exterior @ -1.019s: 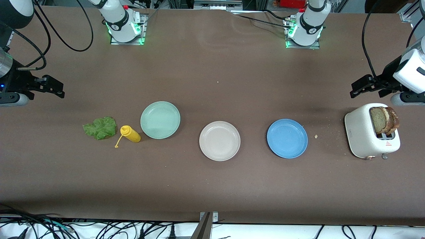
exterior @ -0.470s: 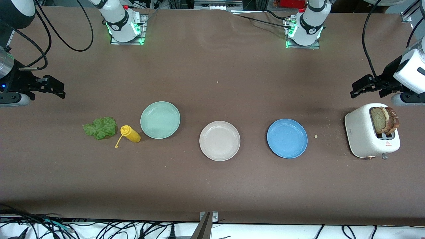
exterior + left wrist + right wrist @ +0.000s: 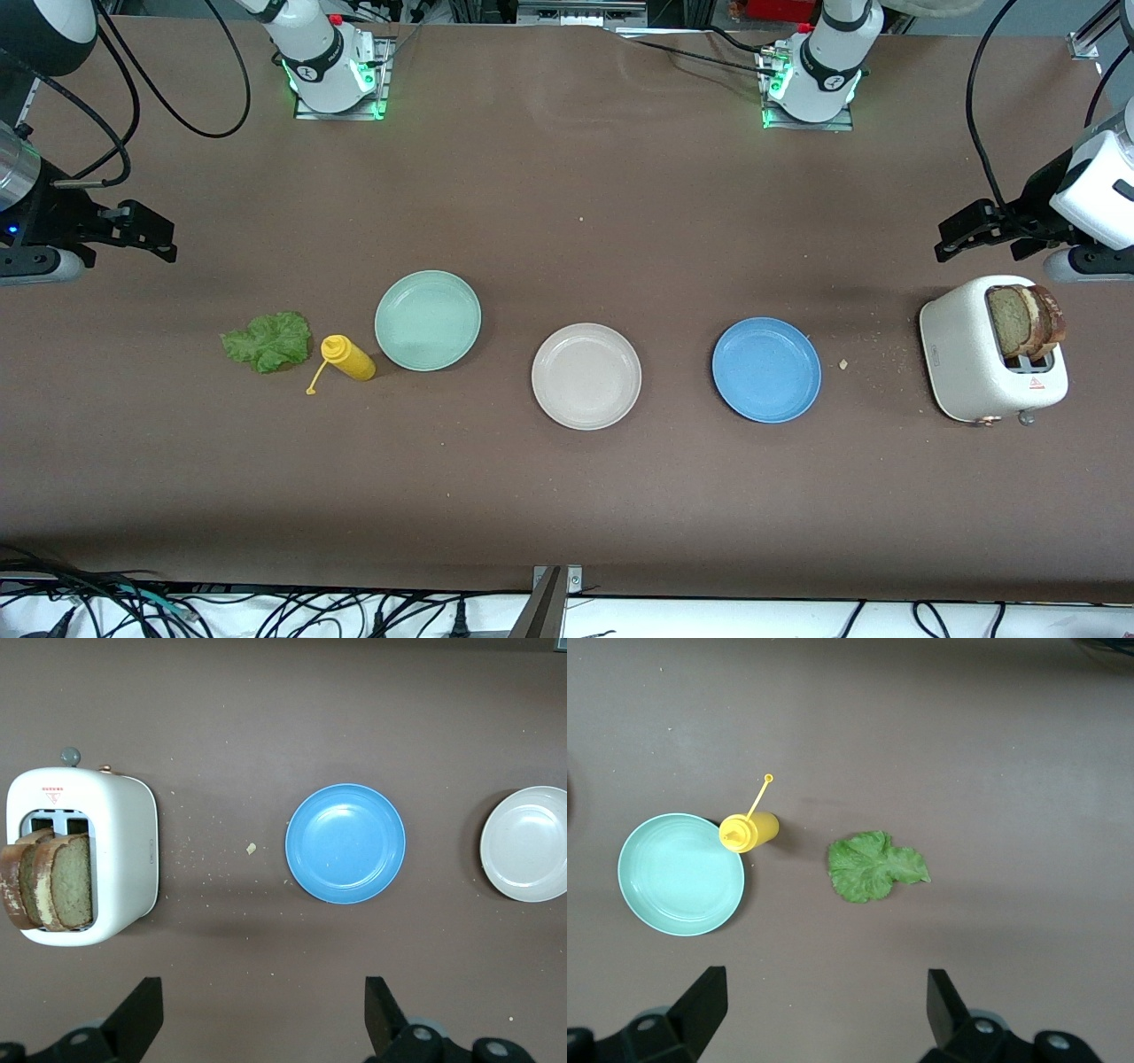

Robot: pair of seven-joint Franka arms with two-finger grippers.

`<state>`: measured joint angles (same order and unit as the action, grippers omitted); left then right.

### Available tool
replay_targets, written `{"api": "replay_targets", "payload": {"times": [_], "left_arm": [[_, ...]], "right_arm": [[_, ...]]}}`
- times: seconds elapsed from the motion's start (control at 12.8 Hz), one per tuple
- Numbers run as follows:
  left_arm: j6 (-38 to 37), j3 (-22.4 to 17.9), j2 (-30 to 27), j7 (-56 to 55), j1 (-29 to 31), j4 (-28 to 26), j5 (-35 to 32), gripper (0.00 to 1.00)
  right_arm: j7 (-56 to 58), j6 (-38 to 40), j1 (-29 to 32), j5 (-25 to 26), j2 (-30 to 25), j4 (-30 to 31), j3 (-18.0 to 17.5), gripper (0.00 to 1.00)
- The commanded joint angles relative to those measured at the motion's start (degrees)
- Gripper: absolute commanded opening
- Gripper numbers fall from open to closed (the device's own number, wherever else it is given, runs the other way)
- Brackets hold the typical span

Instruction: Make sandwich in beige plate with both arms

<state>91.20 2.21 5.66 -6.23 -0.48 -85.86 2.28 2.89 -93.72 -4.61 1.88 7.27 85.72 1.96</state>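
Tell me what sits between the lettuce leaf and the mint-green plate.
Only the yellow squeeze bottle lies between the lettuce leaf and the mint-green plate, right beside the plate. Both the front and right wrist views show it.

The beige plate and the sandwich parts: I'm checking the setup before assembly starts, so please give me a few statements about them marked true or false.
1. The beige plate has nothing on it. True.
2. The bread slices lie on the blue plate. False: they stand in the toaster.
3. The lettuce leaf lies on the table beside the yellow bottle. True.
4. The left gripper holds a bread slice. False: it is open with nothing in it.
5. The right gripper is shut on the lettuce. False: it is open.
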Motion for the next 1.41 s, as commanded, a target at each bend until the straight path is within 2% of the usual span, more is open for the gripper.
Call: {"api": "replay_targets", "payload": {"times": [0.0, 0.94, 1.33], "left_arm": [[-0.7, -0.1, 0.5, 0.5, -0.1, 1.6, -1.4, 1.0], [-1.3, -0.5, 0.5, 0.4, 0.9, 1.1, -1.7, 1.0], [-1.3, -0.2, 0.5, 1.3, 0.7, 1.5, -4.6, 1.0]], "right_arm": [[-0.3, 0.6, 0.0, 0.8, 0.1, -0.6, -0.2, 1.0], [-0.3, 0.4, 0.0, 0.9, 0.3, -0.6, 0.0, 1.0], [-0.2, 0.6, 0.1, 0.9, 0.4, -0.6, 0.1, 1.0]]}}
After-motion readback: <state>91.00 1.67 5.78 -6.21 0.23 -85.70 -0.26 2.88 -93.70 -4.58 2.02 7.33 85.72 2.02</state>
